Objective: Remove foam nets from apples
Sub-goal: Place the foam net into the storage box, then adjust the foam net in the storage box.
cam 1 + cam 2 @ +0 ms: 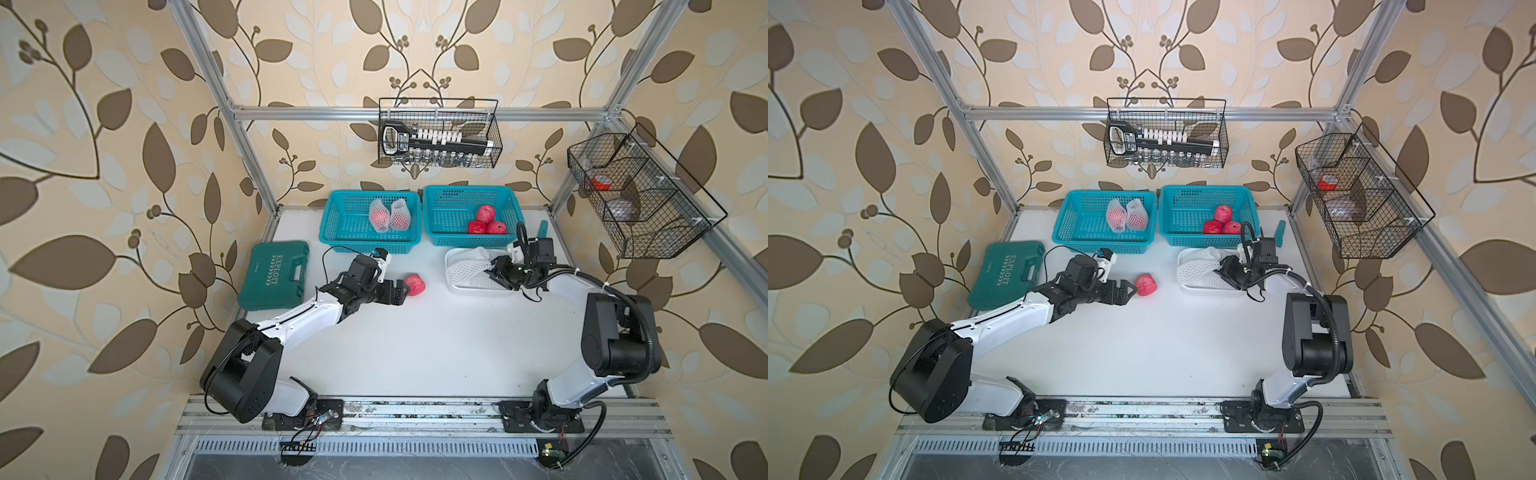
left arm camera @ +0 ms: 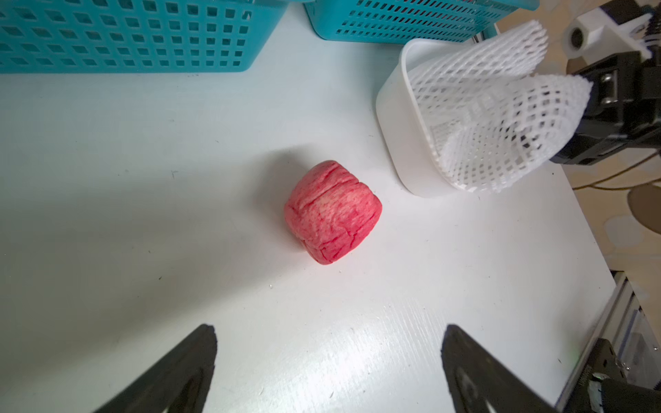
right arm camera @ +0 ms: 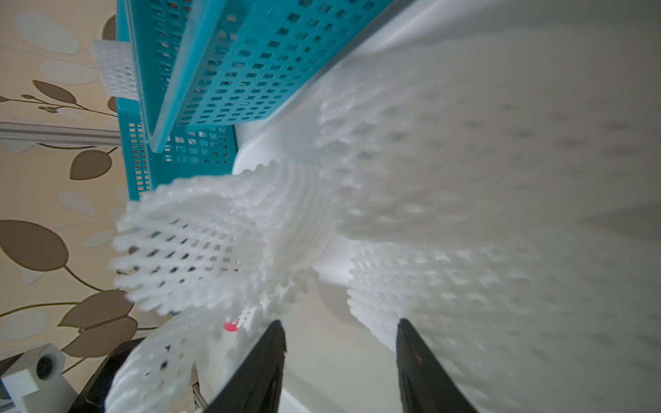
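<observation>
Looking down in a top view, my left claw (image 1: 404, 293) gapes wide just beside a bare apple (image 1: 416, 285) on the table (image 1: 415, 353). From my left wrist, the apple (image 2: 332, 212) lies free ahead of the fingers (image 2: 200, 350). From my right wrist, my right claw (image 3: 339, 323) stands parted, gripping nothing, with foam nets (image 3: 200, 243) heaped in the white tray (image 3: 261, 143).

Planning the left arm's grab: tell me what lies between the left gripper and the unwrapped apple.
Nothing: in the left wrist view only bare white table separates the open left gripper from the apple.
</observation>
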You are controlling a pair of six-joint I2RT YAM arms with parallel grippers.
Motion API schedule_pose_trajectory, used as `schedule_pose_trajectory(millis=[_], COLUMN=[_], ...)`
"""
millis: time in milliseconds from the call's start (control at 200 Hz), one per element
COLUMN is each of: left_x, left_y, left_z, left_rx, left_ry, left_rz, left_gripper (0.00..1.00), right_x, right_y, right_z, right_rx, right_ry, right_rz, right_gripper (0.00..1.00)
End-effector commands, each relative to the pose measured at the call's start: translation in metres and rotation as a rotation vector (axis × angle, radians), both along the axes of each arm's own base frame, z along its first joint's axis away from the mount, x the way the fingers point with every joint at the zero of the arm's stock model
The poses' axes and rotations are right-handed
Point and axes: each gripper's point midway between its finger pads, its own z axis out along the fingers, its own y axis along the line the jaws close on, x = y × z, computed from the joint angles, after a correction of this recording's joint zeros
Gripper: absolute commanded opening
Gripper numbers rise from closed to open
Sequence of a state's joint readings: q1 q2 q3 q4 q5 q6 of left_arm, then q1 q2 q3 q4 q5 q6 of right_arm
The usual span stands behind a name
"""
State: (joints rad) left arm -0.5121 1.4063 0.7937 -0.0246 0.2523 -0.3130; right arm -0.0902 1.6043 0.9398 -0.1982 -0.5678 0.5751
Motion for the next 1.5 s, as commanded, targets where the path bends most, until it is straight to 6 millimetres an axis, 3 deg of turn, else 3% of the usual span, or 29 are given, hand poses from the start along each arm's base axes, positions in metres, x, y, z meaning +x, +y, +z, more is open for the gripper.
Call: schedule_pose_trajectory(millis=[0,130,310,405,490,585,680,1060,1360,1495], left_x=[0.009,0.01,0.01,0.009,0.009,0.009,0.009,0.01,0.013,0.012], left_y=[-0.009,-0.01,-0.009,-0.008,-0.007,-0.007,-0.007,-0.005,-0.007,-0.004], left_z=[0.013,0.014,0.012,0.011,0.012,0.012,0.012,0.005,-0.003,-0.009], left_rx=[0.0,0.001,0.008,0.01,0.012,0.015,0.015,0.03,0.043,0.057], left_ry=[-0.056,-0.059,-0.059,-0.059,-0.063,-0.064,-0.061,-0.049,-0.034,-0.027], left_rz=[-0.02,-0.028,-0.027,-0.027,-0.024,-0.023,-0.024,-0.018,-0.019,-0.012], left_gripper=[0.99,0.99,0.99,0.99,0.99,0.99,0.99,0.99,0.99,0.99], right_x=[-0.001,-0.009,-0.008,-0.003,0.0,0.005,0.013,0.007,0.021,0.026], right_y=[-0.008,-0.019,-0.018,0.013,0.052,0.086,0.094,0.082,0.069,0.07], right_z=[0.021,0.035,0.079,0.107,0.114,0.099,0.073,-0.008,-0.031,-0.024], right_rx=[-0.053,-0.098,-0.095,-0.156,-0.235,-0.234,-0.256,-0.288,-0.358,-0.363], right_ry=[-0.038,-0.053,-0.194,-0.305,-0.333,-0.304,-0.233,-0.064,-0.05,-0.073], right_rz=[-0.026,-0.083,-0.114,-0.01,0.108,0.202,0.222,0.207,0.178,0.189], right_gripper=[0.52,0.53,0.52,0.5,0.47,0.42,0.38,0.37,0.37,0.36])
